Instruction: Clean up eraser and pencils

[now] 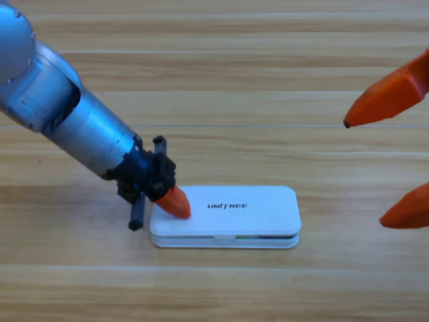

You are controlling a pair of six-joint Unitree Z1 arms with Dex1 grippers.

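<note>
While the left gripper (173, 203) presses its orange tip on the white case (228, 216) lid's left end, can't tell its jaw gap | case looks nearly shut, eraser and pencils presumably inside, hidden | right gripper (395, 161) waits spread at right edge

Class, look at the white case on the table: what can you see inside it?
Almost nothing. The white case has its lid nearly down, leaving a thin dark gap along the front. The left pincer presses on its left end. Whatever lies inside is covered by the lid.
</note>
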